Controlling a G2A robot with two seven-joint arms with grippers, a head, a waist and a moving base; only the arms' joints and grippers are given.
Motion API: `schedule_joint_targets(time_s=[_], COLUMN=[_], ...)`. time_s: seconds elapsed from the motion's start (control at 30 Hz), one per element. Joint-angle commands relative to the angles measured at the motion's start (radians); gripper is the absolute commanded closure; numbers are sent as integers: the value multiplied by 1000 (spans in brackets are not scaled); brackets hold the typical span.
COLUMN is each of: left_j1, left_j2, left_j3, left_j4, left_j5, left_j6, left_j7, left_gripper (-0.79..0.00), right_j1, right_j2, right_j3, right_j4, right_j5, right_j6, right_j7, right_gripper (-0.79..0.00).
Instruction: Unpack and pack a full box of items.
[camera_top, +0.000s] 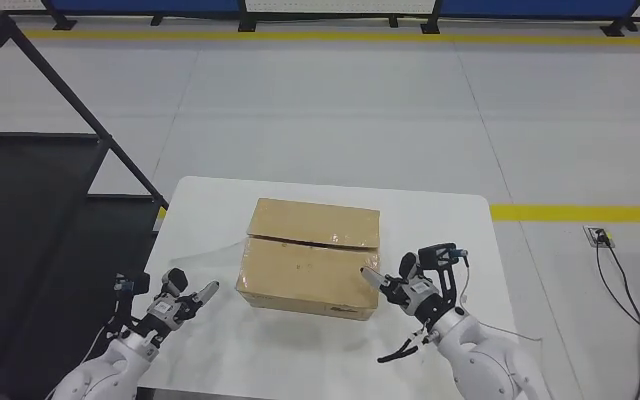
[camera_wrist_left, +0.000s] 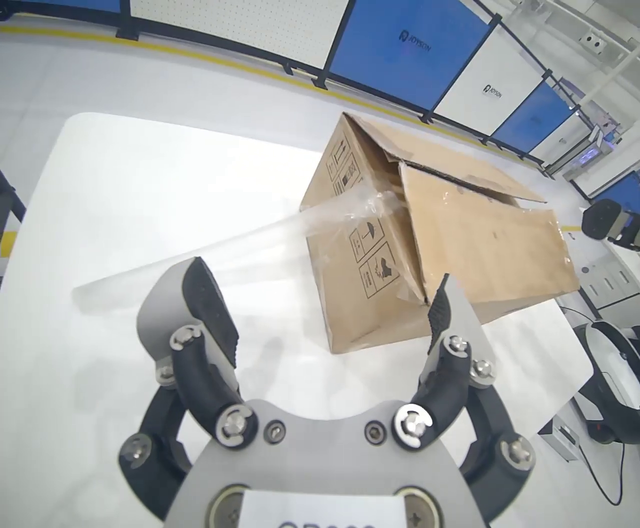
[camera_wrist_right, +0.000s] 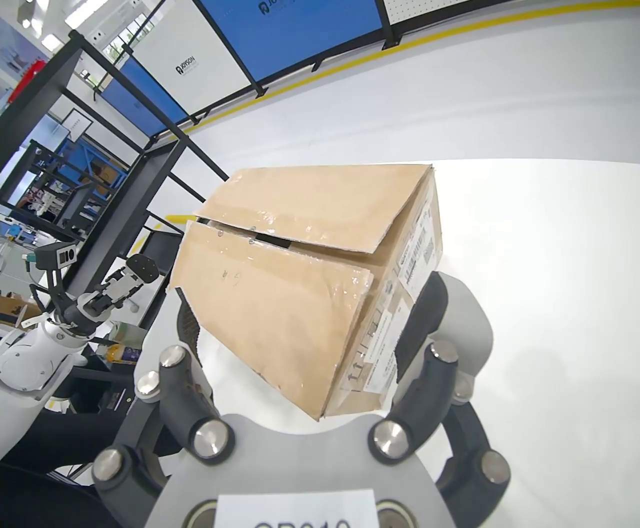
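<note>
Now the left tool (camera_wrist_left: 321, 272) and the right tool (camera_wrist_right: 311, 289) are hovering wide open, with the box (camera_top: 310, 255) sitting between them.

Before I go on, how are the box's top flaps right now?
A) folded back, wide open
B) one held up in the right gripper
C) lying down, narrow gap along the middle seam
C: on the box both top flaps lie down with a dark slit between them, and the right gripper is open and holds nothing.
</note>
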Motion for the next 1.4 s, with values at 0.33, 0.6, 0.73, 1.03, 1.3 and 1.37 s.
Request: schedule_joint_targets(time_s=[0.33,0.6,0.73,1.03,1.3,1.37], left_j1=[-102,-144,-144,-138,-141,-140], left_j2=[-9,-4,-4,-4,-5,-4], left_j3=[76,68,68,77,89,88], left_j4=[42,93,93,77,57,52], left_j5=[-128,-306,-306,-302,-346,-351], left_j6=[85,66,66,69,86,85], left_j7=[-55,-178,-178,-167,-150,-153], left_gripper=[-785,-785,-785,-785,-785,-785], right_j1=[124,215,241,265,247,239], right_j2=[-13,-13,-14,-6,11,15], right_j3=[15,46,41,73,109,115], right_j4=[187,342,380,418,390,380], right_j5=[308,549,646,875,1014,1033], right_j6=[-65,-172,-201,-286,-345,-361], right_j7=[58,180,234,392,566,607], right_gripper=[-785,-785,-785,-785,-785,-785])
